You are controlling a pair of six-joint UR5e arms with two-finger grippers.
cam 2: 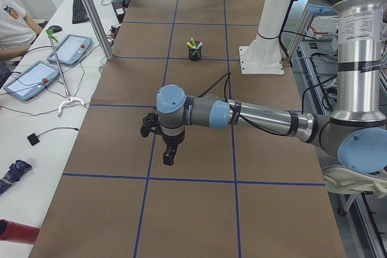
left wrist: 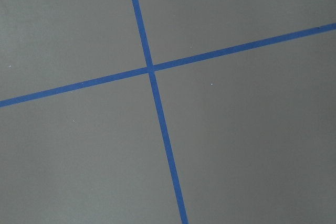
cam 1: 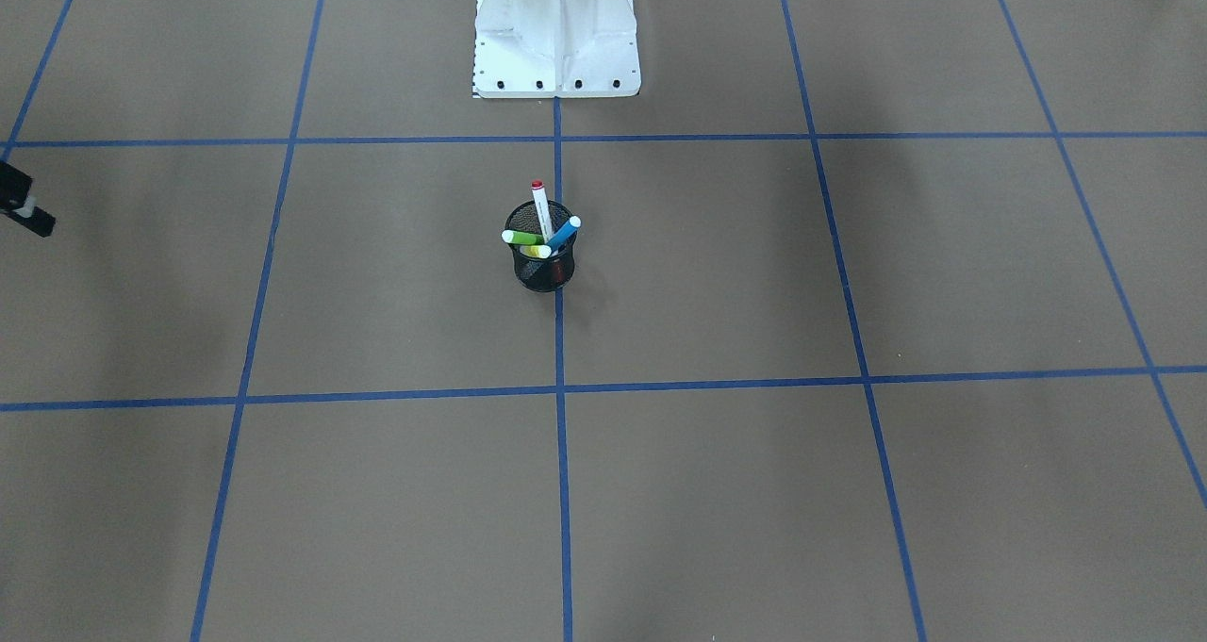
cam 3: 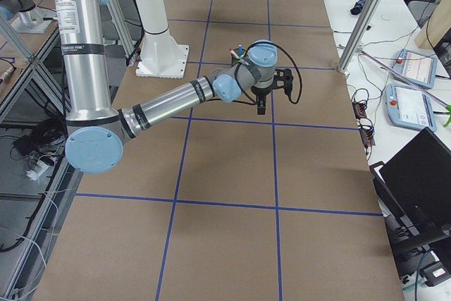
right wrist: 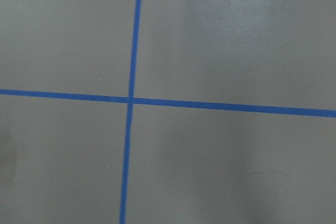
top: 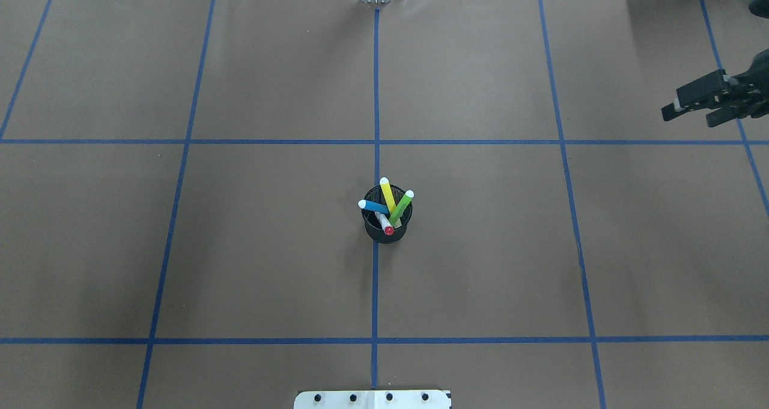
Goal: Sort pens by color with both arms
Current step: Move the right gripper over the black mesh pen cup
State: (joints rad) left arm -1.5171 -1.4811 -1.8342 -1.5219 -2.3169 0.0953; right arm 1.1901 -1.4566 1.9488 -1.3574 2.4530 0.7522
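Observation:
A black wire-mesh cup (top: 384, 235) stands at the table's middle and holds all the pens: blue (top: 373, 206), yellow (top: 387, 196), lime-green (top: 402, 206) and white with a red cap (top: 385, 224). The cup also shows in the front view (cam 1: 542, 274). My right gripper (top: 691, 115) hovers far to the cup's right, open and empty; part of it shows at the front view's left edge (cam 1: 24, 210). My left gripper (cam 2: 168, 155) shows only in the exterior left view, far from the cup, and I cannot tell if it is open or shut.
The brown table (top: 240, 247) carries a grid of blue tape lines. The white pedestal base (cam 1: 556, 39) stands behind the cup on my side. Both wrist views show only table and crossing tape lines. An operator's table with tablets (cam 2: 36, 77) runs along the far side.

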